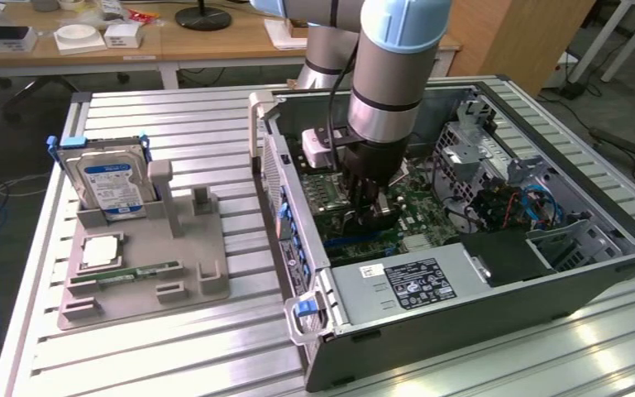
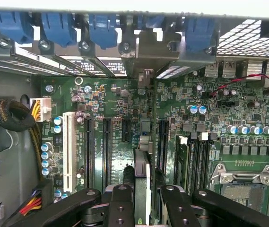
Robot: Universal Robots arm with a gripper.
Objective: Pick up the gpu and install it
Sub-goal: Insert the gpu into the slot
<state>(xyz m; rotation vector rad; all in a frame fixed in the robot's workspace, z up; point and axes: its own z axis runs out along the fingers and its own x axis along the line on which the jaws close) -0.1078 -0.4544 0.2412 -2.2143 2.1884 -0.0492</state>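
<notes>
Fingers (image 2: 120, 207) are clamped on the gpu (image 2: 142, 182), held edge-on low over the motherboard (image 2: 110, 94) inside the case (image 1: 483, 331), on the exterior view's right of the tabletop (image 1: 185, 347). It looks lined up over a slot, but the card hides it, so not sure. I'd hold it dead vertical, square to the board, and push down evenly, no rocking.

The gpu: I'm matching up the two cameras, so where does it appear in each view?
Exterior view: the gpu is the dark piece gripped in the jaws, low inside the open computer case, near mid-picture.
Wrist view: the gpu shows edge-on, a thin dark strip between the jaws, above the slots.
Shared landmark: the green circuit board beneath it.
</notes>
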